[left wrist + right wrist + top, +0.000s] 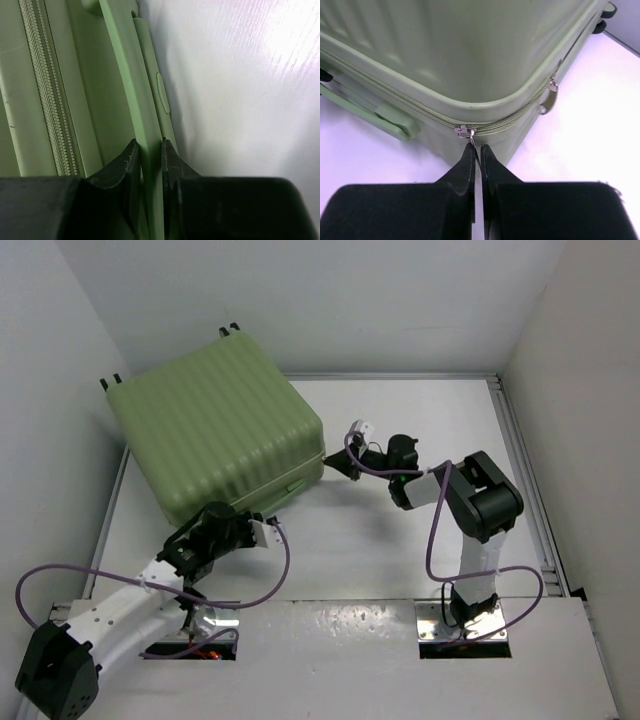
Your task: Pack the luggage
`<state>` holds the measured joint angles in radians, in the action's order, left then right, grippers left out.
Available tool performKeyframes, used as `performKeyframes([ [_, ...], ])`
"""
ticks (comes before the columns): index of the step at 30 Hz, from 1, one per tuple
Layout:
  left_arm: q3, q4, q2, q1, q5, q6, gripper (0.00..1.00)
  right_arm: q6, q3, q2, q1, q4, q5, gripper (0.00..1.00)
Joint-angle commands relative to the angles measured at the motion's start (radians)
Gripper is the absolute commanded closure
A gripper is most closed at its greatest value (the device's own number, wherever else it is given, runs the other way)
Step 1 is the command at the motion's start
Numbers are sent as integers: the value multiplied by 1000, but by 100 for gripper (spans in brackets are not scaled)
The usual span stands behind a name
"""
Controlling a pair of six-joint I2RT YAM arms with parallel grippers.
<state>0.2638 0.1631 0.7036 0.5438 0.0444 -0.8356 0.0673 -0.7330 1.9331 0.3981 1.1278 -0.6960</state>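
Observation:
The luggage [215, 435] is a large pale-green ribbed suitcase lying closed at the back left of the table. My left gripper [262, 532] is at its near side and is shut on the suitcase's green side handle [131, 90], which runs up between the jaws beside the zipper [47, 95]. My right gripper [338, 462] is at the suitcase's right near corner, shut on the thin metal pull tab of the silver zipper slider [465, 132]. A second slider [552, 83] hangs further along the zipper line.
White walls close in on the left, back and right. The suitcase's small black wheels [230, 330] point to the back wall. A purple cable [270, 580] loops from the left arm, another [432, 540] beside the right arm.

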Motion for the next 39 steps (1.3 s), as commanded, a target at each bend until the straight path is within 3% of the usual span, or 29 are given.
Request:
performKeyframes([
  [1, 25, 211, 60, -48, -17, -53, 100, -101, -88, 44, -169, 58, 320, 100],
  [10, 38, 211, 82, -134, 18, -137, 100, -159, -219, 164, -231, 98, 326, 100],
  [23, 57, 213, 188, -275, 48, -243, 100, -213, -571, 457, -231, 221, 567, 100],
  [39, 80, 191, 263, -354, 118, -368, 100, -149, -1140, 825, -139, 189, 513, 100],
])
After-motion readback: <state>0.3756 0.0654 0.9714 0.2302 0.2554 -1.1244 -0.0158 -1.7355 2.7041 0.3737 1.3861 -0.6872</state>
